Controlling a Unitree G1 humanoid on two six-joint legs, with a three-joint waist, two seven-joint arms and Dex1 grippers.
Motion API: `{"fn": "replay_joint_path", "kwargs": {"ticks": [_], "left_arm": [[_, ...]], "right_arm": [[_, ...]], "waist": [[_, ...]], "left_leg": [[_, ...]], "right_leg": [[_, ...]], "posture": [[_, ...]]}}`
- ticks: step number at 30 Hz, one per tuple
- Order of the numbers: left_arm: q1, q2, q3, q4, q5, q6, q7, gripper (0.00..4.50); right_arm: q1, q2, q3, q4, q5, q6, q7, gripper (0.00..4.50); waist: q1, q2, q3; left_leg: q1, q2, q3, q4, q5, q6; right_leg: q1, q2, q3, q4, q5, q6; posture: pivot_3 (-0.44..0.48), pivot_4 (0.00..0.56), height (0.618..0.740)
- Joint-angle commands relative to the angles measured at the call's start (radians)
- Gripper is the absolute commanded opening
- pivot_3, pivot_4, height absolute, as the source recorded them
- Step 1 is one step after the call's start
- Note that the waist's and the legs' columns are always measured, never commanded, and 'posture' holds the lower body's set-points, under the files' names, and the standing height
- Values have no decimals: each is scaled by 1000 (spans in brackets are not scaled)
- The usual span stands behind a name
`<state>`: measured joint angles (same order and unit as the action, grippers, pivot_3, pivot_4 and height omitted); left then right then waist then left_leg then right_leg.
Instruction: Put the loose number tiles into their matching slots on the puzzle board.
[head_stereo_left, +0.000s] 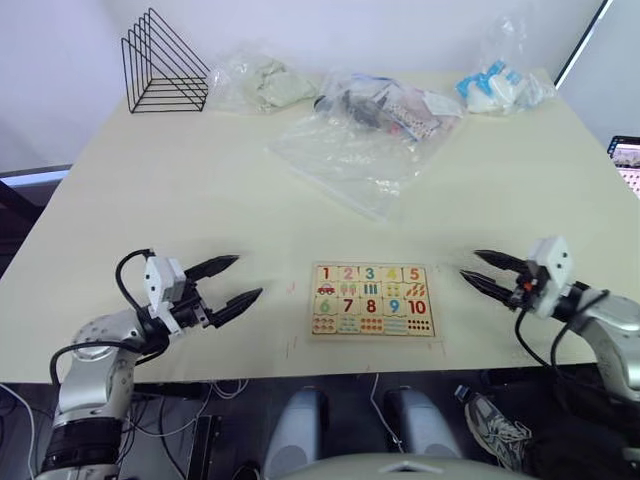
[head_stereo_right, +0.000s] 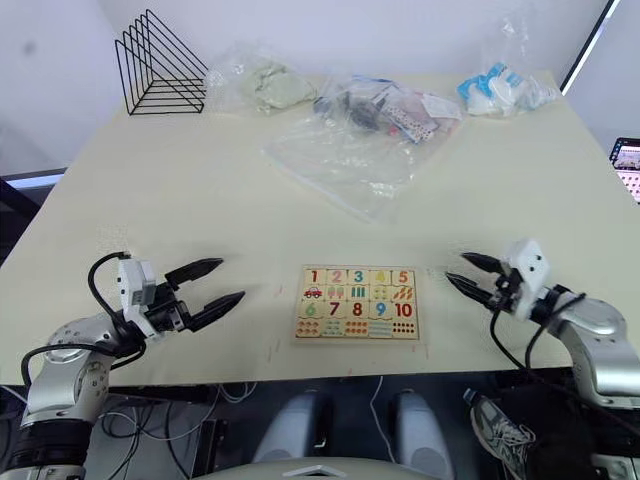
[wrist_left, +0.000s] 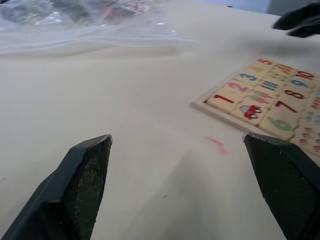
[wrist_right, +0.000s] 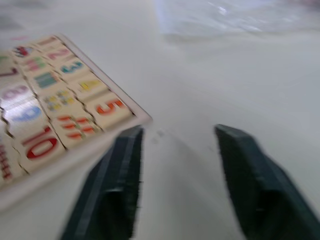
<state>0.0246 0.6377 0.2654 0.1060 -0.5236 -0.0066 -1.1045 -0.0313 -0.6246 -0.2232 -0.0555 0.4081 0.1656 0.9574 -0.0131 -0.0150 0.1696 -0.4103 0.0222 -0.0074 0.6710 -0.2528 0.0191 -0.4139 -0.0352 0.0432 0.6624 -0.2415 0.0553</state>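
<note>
The puzzle board (head_stereo_left: 373, 300) lies flat on the cream table (head_stereo_left: 200, 200), close to the table's near edge, and I place everything else by it. Its top row reads 1 to 5, and the number tiles (head_stereo_left: 370, 274) 6 to 10 sit in a lower row, each filling its own slot, with none lying loose on the table around the board. My left gripper (head_stereo_left: 232, 280) hangs off the board's left side, apart from it, fingers spread wide with nothing between them; in my left wrist view the board's corner with the 1 lies ahead of the two open fingers (wrist_left: 85, 175). My right gripper (head_stereo_left: 482, 270) sits just off the board's right side, near the corner with the 5, fingers parted and empty. Beyond the board lie clear plastic bags (head_stereo_left: 365, 140), and beyond it to the left stands a black wire rack (head_stereo_left: 165, 65).
</note>
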Motion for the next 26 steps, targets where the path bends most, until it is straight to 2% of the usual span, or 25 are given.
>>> {"fn": "replay_joint_path", "kwargs": {"ticks": [1,5,13,26], "left_arm": [[22,-2,36,-46,-9,13,40,4500],[71,-16,64,-85,-12,27,105,4500],[167,-46,67,-167,73,72,284,4500],[256,-68,104,-227,96,74,373,4500]], "right_arm": [[9,-10,-81,-10,30,-47,-19,4450],[73,-1,-146,1,48,-85,-24,4450],[179,30,-215,18,71,-143,-38,4450],[205,53,-210,41,69,-183,-65,4450]], "waist": [[-1,0,0],[0,0,0],[1,0,0],[1,0,0]], "left_leg": [[0,0,0,0,0,0],[0,0,0,-1,0,0],[4,0,1,-1,0,0],[9,0,4,-3,0,0]], "right_leg": [[0,0,0,0,0,0],[0,0,0,0,0,0],[3,0,2,0,0,0],[6,0,5,0,-1,0]], "posture": [[0,150,740],[0,150,740],[0,150,740],[0,150,740]]}}
